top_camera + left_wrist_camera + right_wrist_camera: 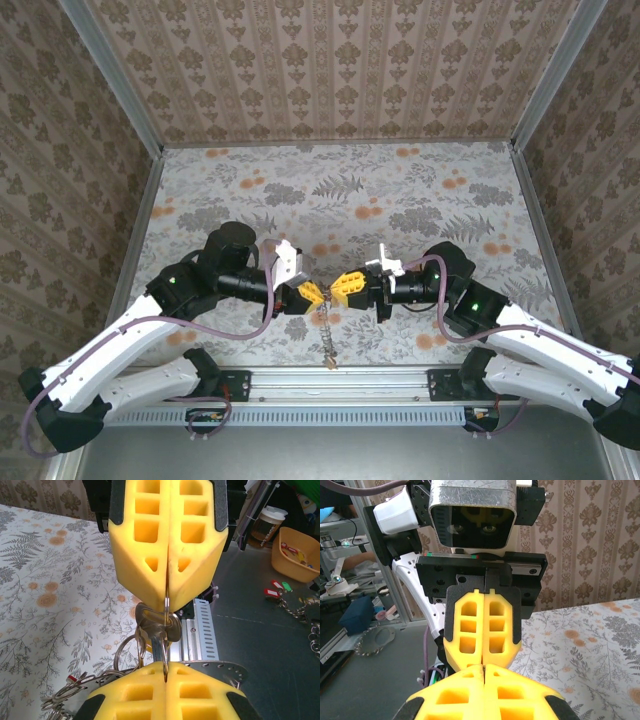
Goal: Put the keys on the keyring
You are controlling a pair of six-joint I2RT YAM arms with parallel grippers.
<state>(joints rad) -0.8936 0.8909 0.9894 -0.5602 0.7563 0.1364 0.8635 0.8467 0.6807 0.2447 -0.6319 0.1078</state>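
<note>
The left gripper (310,292) and right gripper (346,288) meet tip to tip over the near edge of the floral table (400,190). Both sets of jaws are pressed tight together. Seen from the left wrist, each nips the thin wire of the keyring (126,652), and the keys (156,624) hang bunched in the gap between the two. The ring's chain dangles toward the near rail (400,382).

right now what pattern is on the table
The table has grey ferns and orange flowers; top external view.

Bright even light – soft shadows – wrist foreground blurred
</note>
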